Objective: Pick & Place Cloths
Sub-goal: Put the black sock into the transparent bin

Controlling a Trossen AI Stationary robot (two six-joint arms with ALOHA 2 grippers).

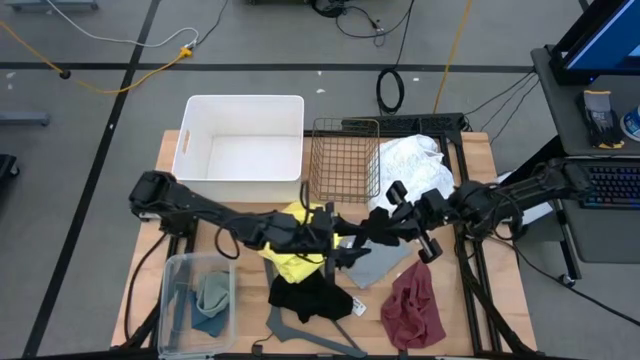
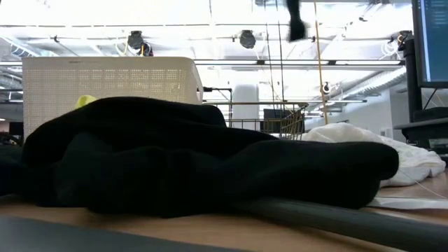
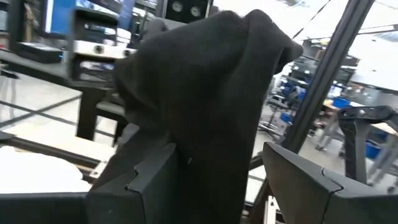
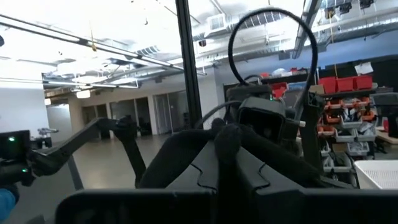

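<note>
Wooden tabletop carries everything we work on, with a white bin and a wire basket along the far side. At the near left a clear tub holds the sage green cloth. Our left gripper reaches toward the table's middle, and its wrist view shows a fold of black cloth standing up between the parted fingers; we judge it not yet gripped. Another black cloth lies just nearside of those jaws, beside the yellow cloth. Our right gripper meets the left one, fingers pressed together on the same dark fabric, as best we can tell. Grey-blue cloth lies below it, maroon cloth nearer, white cloth beyond.
</note>
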